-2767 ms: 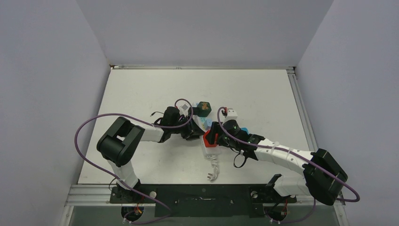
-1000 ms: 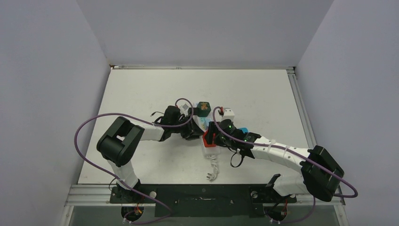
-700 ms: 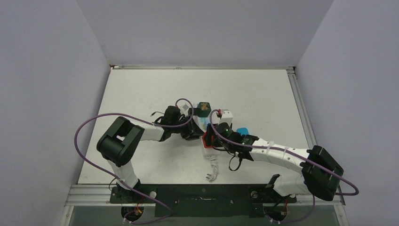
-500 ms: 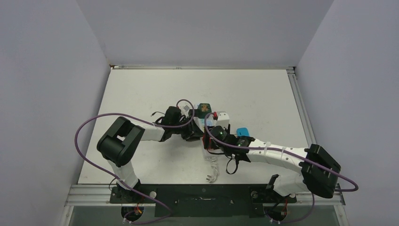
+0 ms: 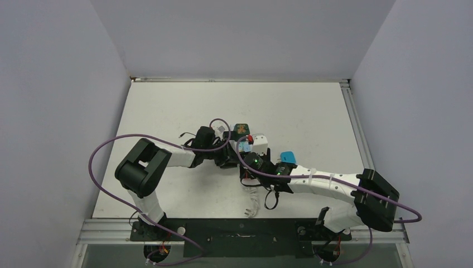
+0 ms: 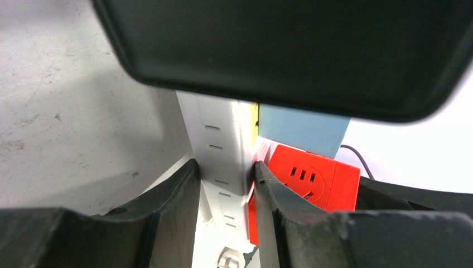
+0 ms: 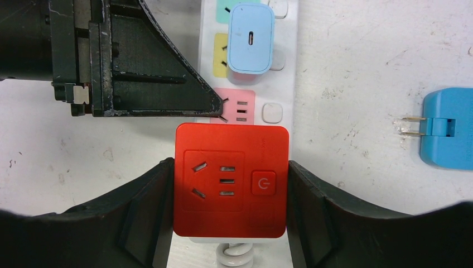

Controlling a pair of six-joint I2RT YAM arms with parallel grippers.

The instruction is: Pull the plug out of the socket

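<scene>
Evidently, left jaws pinched the socket (image 6: 223, 139) narrowly at frame centre, anchoring it; right jaws gripped the red plug (image 7: 231, 178), lower centre, apparently seated, ready for extraction.

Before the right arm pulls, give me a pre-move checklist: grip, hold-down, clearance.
1. Grip: right gripper closed on the red square plug, one finger on each side: ok.
2. Hold-down: left gripper clamped across the long white power strip: ok.
3. Left gripper apart from the plug, over the empty pink outlet: ok.
4. Light blue charger sits one outlet beyond, clear of the right gripper: ok.
5. Loose blue plug lies on the table beside the strip, apart from the right gripper: ok.
6. How deep the red plug's prongs sit: cannot tell.
</scene>
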